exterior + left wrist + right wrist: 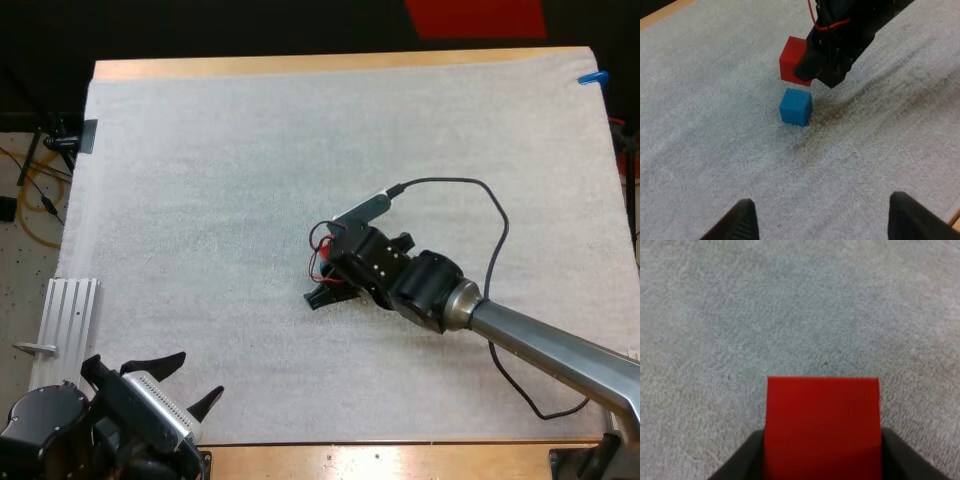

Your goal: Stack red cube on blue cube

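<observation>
My right gripper (322, 285) reaches to the middle of the white mat and is shut on the red cube (822, 425), its black fingers (745, 462) pressing on both sides. Seen from the left wrist, the red cube (791, 57) hangs in the right gripper (812, 67) a short way above the blue cube (796, 106), set slightly back from it and not touching. The blue cube rests alone on the mat. My left gripper (185, 385) stays at the table's near left corner, open and holding nothing, with its fingertips (742, 217) wide apart and well short of the cubes.
A ridged metal rail (68, 312) lies off the mat's left edge near my left arm. The white mat (220, 180) covers nearly the whole table, with a wooden strip (400, 460) along the near edge.
</observation>
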### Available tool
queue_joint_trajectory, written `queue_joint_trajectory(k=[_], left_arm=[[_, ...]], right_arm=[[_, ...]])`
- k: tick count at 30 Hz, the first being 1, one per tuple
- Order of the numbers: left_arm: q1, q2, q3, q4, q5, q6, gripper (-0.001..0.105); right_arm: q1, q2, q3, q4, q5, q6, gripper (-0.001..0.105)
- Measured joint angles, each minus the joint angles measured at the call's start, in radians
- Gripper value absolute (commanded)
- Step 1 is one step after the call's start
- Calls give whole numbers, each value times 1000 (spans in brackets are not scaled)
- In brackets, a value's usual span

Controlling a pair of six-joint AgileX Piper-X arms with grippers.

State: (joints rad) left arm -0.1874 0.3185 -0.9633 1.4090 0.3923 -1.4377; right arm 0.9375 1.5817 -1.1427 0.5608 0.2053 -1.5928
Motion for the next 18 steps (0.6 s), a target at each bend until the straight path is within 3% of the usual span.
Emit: queue_joint_trajectory(k=[18], left_arm=[[0, 0, 0, 0, 0, 0, 56]], right_arm=[[-14, 148, 8, -63, -23, 0, 32]])
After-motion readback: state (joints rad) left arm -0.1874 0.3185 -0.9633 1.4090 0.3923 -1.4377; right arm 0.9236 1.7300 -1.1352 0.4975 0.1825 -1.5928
